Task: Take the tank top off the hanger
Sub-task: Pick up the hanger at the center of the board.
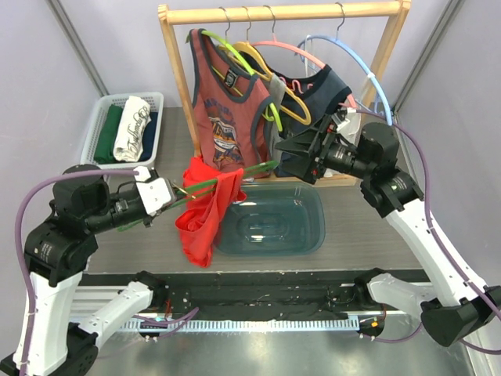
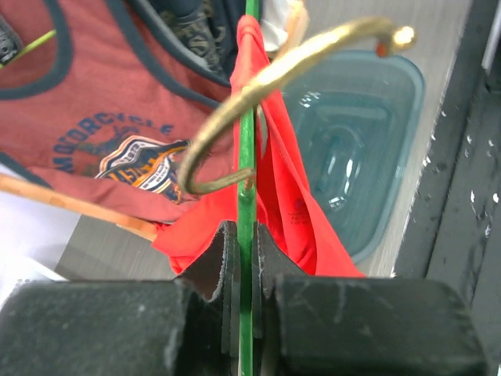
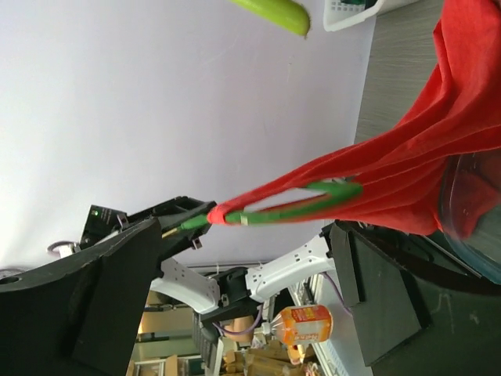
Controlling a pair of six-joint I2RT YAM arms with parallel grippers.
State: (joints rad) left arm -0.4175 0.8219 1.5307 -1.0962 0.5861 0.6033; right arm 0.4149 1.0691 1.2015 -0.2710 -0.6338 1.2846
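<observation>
R gripper jaws spread wide, nothing clamped: one dark finger low at frame left, the other lower right. Btwn them, farther off, green hanger lies roughly level w/ red tank top wrapped along it, fabric rising to top right corner. Hanger's far end sits in L gripper, white arm link below. Teal bin at right edge, under fabric. Bg: lilac wall, grey tabletop, white basket, yellow-green hanger tip, orange bottle.

Rack, hung shirts block the rear; bin, tank top crowd centre; right tabletop seems open.
</observation>
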